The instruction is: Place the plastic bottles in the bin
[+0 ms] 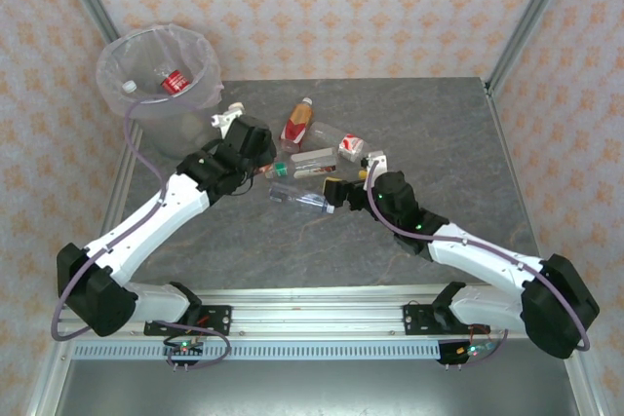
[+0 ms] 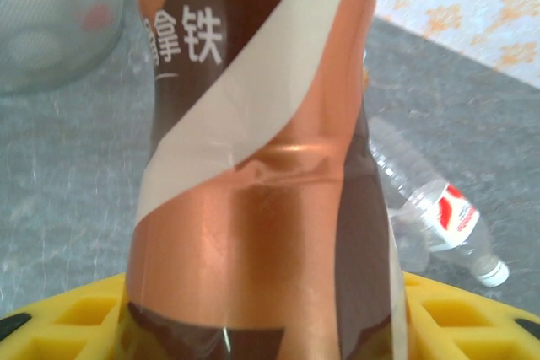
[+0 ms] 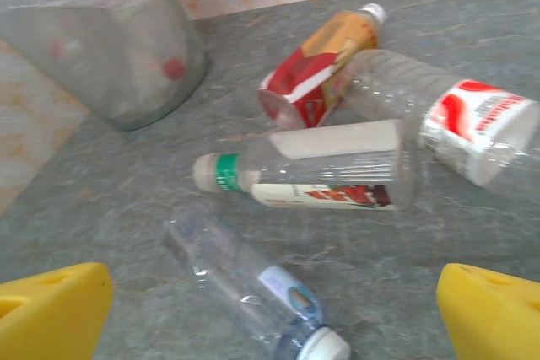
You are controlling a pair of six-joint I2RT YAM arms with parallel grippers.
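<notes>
My left gripper [image 2: 261,326] is shut on a bottle with a brown and copper label [image 2: 253,166], which stands upright between its yellow fingers [image 2: 67,318]. In the top view that gripper [image 1: 249,143] sits just right of the bin [image 1: 161,75], which holds a red-labelled bottle [image 1: 174,82]. My right gripper [image 1: 336,192] is open, and a clear bottle with a blue label [image 3: 253,284] lies on the table below its fingers [image 3: 51,309]. Beyond it lie a green-capped bottle [image 3: 321,170], an orange-and-red one [image 3: 325,69] and a clear red-and-white one [image 3: 456,120].
The loose bottles cluster mid-table [image 1: 312,153] between the two grippers. The bin [image 3: 110,48] stands at the table's far left corner against the patterned wall. Metal frame posts [image 1: 531,17] rise at the back corners. Bare grey tabletop [image 1: 439,124] lies to the right.
</notes>
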